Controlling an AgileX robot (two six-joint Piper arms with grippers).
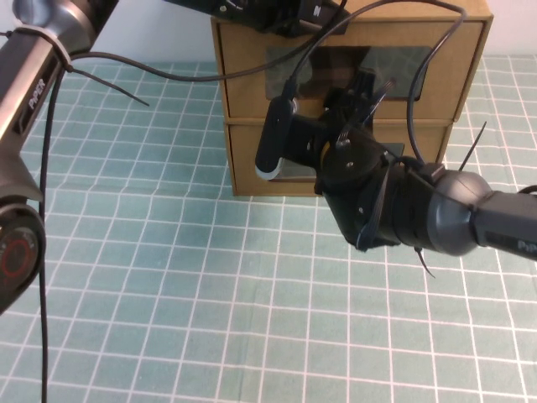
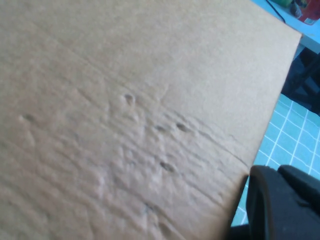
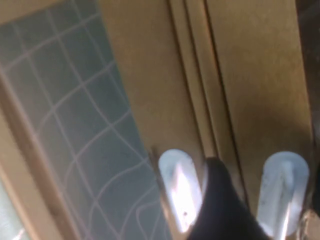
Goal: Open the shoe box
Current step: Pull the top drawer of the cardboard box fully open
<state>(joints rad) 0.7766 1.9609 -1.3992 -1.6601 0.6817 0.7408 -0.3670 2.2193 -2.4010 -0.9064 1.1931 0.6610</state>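
The shoe box (image 1: pixel 239 84) stands at the far side of the tabletop (image 1: pixel 168 294), its broad front face turned toward you and its long axis running from your left to your right. It reads as two stacked drawers, each with a clear window (image 1: pixel 336 63) in its front.

Your right tool (image 3: pixel 231 186) is hard up against that front face, about level with the seam between the two drawers and near the middle of the width. It is wide: the two pale fingertips (image 3: pixel 176 185) stand clearly apart. A dark shape (image 3: pixel 215 210) sits between them, and you cannot tell what it is or whether it belongs to the box.

Your left tool (image 1: pixel 268 13) rests on top of the box near the middle of its width. Whether it is wide or narrow cannot be told.

The right arm is the nearer one to the front. The box lies straight ahead of its tool, so the drawer will likely open by pulling back toward you, square to the long axis
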